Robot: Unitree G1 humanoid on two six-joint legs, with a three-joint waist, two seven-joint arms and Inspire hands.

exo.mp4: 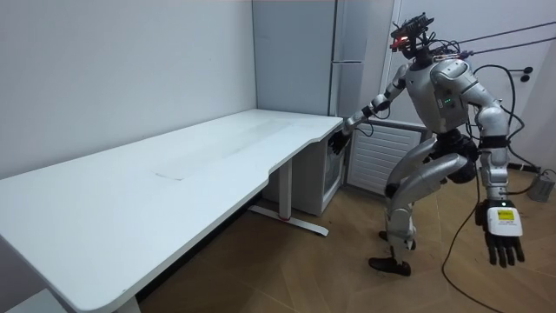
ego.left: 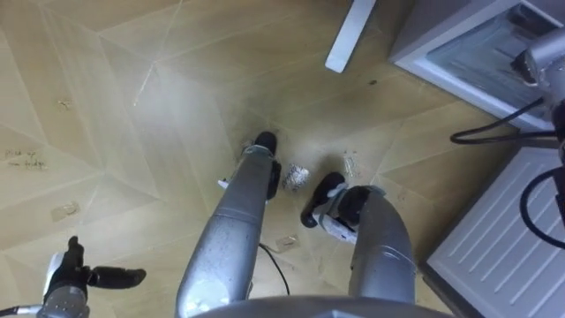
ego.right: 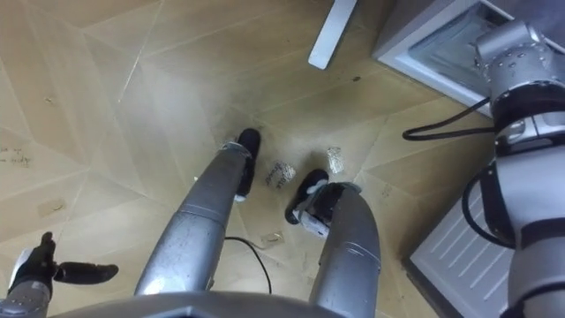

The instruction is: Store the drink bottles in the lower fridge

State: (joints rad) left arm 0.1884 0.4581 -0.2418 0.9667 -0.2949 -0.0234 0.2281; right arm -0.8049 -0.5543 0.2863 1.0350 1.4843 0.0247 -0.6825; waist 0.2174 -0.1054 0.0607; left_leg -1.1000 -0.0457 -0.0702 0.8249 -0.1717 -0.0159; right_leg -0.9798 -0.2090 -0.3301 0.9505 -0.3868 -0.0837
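The tall fridge (exo.mp4: 349, 43) stands upright at the end of the white desk (exo.mp4: 174, 183). Its lower compartment (ego.left: 477, 53) is open toward the robot, and the ribbed white door (ego.left: 508, 238) is swung wide. What is inside the compartment is too pale to make out. The robot stands before it, knees bent, with its right arm reaching forward and down. The right hand (exo.mp4: 340, 139) is at the compartment's front; it holds nothing. The left hand (ego.left: 75, 278) hangs low at its side, fingers straight and apart, holding nothing. A crumpled silvery scrap (ego.left: 294, 177) lies on the wooden floor (ego.left: 132, 106) between its feet.
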